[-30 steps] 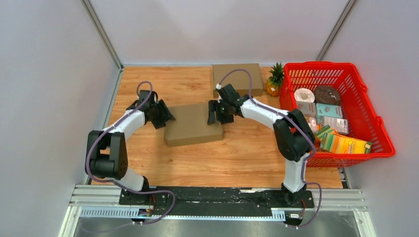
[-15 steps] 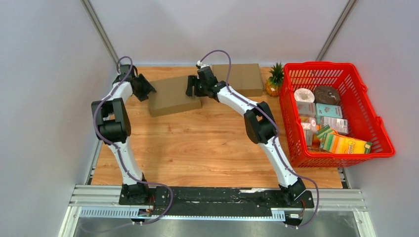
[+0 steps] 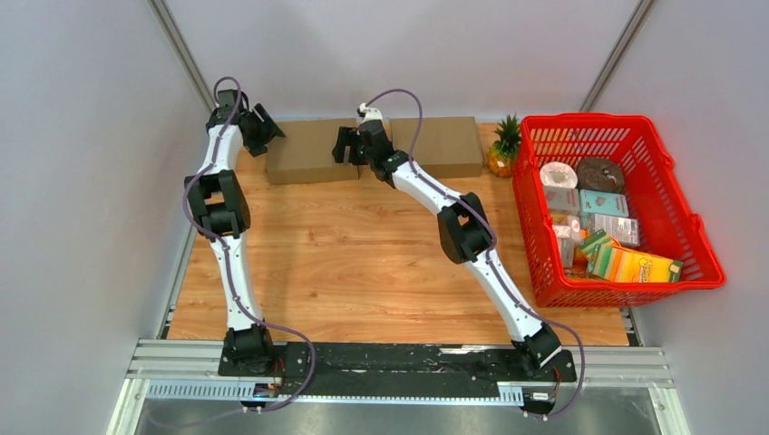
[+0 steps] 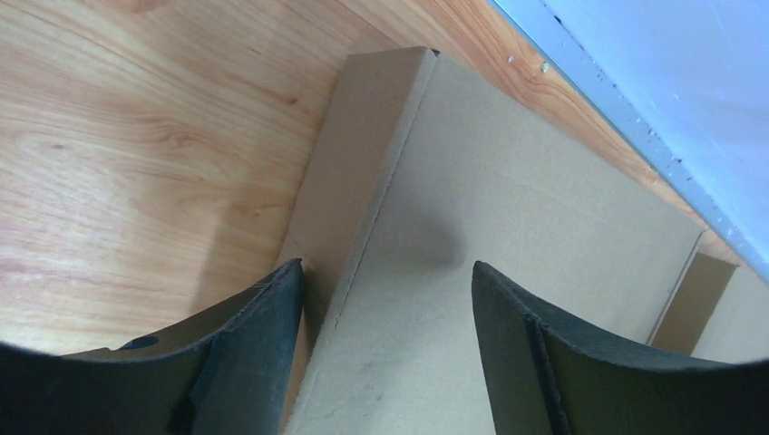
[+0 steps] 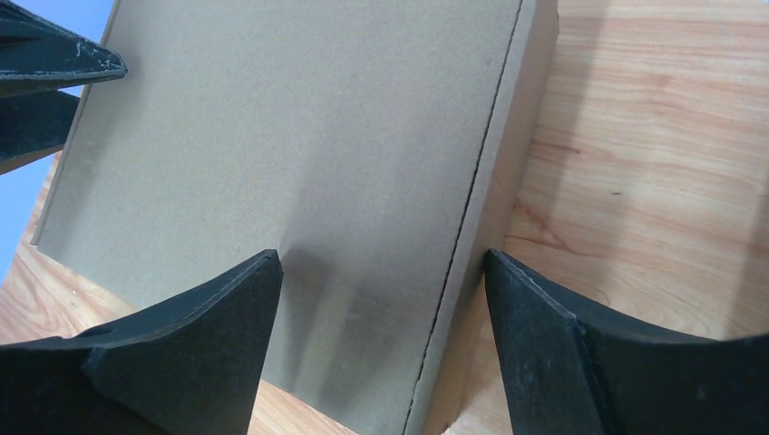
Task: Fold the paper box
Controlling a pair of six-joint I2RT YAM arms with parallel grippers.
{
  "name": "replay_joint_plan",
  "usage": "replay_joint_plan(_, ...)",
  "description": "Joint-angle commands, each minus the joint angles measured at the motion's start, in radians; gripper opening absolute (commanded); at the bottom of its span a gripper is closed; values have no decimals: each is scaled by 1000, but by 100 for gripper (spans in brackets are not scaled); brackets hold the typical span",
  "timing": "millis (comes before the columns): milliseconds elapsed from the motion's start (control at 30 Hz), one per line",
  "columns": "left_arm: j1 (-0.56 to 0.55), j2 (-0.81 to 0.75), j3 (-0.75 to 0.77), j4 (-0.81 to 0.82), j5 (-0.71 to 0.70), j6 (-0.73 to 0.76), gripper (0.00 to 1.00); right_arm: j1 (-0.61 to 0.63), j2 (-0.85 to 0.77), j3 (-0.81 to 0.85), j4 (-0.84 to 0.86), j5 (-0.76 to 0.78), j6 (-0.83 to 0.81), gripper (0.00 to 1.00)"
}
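The paper box [image 3: 313,150] is a closed flat brown carton lying at the back edge of the wooden table. My left gripper [image 3: 265,129] is at its left end and my right gripper [image 3: 345,145] at its right end. The left wrist view has the left gripper [image 4: 385,265] open, one finger beside the box's [image 4: 508,208] side wall and the other over its top. In the right wrist view the right gripper [image 5: 381,254] is open the same way across the box's [image 5: 299,136] right edge. Neither jaw pair pinches the cardboard.
A second brown box [image 3: 444,145] lies just right of the first along the back wall. A small pineapple [image 3: 503,145] stands next to a red basket [image 3: 580,118] full of groceries at the right. The white wall runs right behind the box.
Both arms carried the box from the table's middle to the back edge and stretched out far. Both grippers' jaws have widened at the box's ends.
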Motion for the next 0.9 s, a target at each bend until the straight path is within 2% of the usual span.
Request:
replay_joint_plan(0, -10, -32, 161, -179, 6, 69, 76, 38, -14, 94, 105, -48, -3, 88)
replay_joint_plan(67, 2, -58, 219, -237, -88, 111, 76, 40, -62, 92, 59, -28, -42, 99)
replay_joint_plan(167, 35, -144, 218, -295, -129, 135, 77, 35, -134, 83, -46, 47, -131, 100)
replay_joint_plan(233, 46, -219, 203, -342, -127, 134, 77, 31, -247, 31, -124, 107, -177, 100)
replay_joint_plan(333, 45, -347, 110, -333, -53, 109, 78, 20, -399, -12, -246, 168, -248, 100)
replay_joint_plan(400, 33, -461, 27, -314, 60, 71, 74, 20, -482, -35, -316, 199, -274, 100)
replay_joint_plan(467, -3, -558, -65, -280, 138, 57, 74, 20, -617, -92, -427, 213, -277, 100)
replay_joint_plan(500, -26, -654, -85, -278, 146, 68, 74, 22, -663, -116, -473, 222, -253, 100)
replay_joint_plan(567, -125, -750, -115, -296, 147, 89, 74, 23, -840, -208, -568, 243, -231, 100)
replay_joint_plan(633, -235, -882, -119, -316, 133, 128, 73, 25, -986, -410, -597, 275, -230, 100)
replay_joint_plan(667, -272, -925, -119, -327, 122, 140, 73, 25, -1134, -475, -601, 300, -233, 100)
replay_joint_plan(700, -299, -1004, -118, -333, 111, 155, 73, 23, -1204, -608, -605, 335, -237, 100)
replay_joint_plan(767, -352, -1083, -104, -340, 82, 163, 74, 25, -1395, -690, -626, 416, -276, 100)
replay_joint_plan(867, -375, -1242, -76, -311, 84, 154, 74, 26, -1546, -704, -711, 524, -296, 100)
